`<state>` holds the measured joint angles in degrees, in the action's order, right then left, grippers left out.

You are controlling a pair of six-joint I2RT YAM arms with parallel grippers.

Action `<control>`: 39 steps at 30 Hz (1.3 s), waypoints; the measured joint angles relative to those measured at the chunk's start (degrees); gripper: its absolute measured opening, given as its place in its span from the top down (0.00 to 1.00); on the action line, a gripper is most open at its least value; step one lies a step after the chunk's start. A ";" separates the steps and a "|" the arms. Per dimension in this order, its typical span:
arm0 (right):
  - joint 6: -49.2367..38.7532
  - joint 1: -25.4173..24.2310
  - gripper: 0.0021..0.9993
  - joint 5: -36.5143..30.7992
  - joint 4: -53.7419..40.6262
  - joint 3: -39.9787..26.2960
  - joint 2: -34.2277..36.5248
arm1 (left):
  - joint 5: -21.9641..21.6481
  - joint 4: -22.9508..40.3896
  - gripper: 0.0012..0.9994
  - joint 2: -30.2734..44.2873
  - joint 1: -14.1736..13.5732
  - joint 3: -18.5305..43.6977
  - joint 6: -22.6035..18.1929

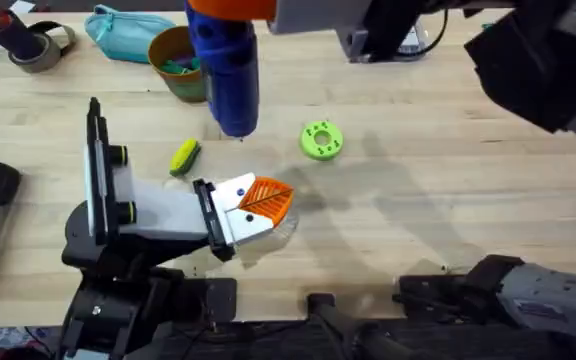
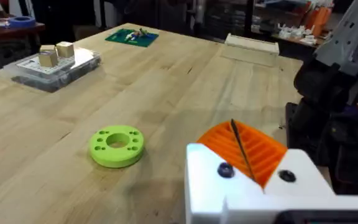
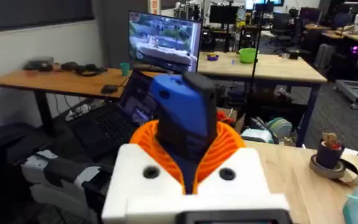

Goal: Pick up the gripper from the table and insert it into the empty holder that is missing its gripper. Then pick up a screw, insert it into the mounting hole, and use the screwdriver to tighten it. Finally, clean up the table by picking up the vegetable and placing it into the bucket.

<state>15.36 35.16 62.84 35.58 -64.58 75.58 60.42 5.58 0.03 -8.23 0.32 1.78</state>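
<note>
Two arms share this screw-tightening step: my right pincer (image 3: pixel 194 168) grips the blue screwdriver (image 1: pixel 225 70) upright over the table (image 1: pixel 448 180), while my left pincer (image 1: pixel 263 200) is shut, apart from it. Next I must steer the bit to the mounting hole, which I cannot make out.

green disc (image 1: pixel 321 140) mid-table | teal pouch (image 1: pixel 128 33) far-left | tape roll (image 1: pixel 38 47) corner

Blue screwdriver (image 1: pixel 225 75) upright above table (image 1: pixel 418 200).

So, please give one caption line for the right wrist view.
Right gripper holds the blue screwdriver raised.
</note>
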 joint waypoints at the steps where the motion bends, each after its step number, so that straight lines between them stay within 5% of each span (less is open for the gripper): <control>1: 0.25 0.00 0.95 0.17 0.02 -0.18 0.23 | 0.00 0.00 0.98 0.00 0.00 0.00 0.00; 39: 0.31 4.08 0.96 4.56 0.17 -0.17 2.81 | 0.00 0.02 0.98 0.00 0.00 0.00 0.00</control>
<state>15.66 39.24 67.40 35.75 -64.75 78.39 60.42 5.60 0.03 -8.23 0.32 1.78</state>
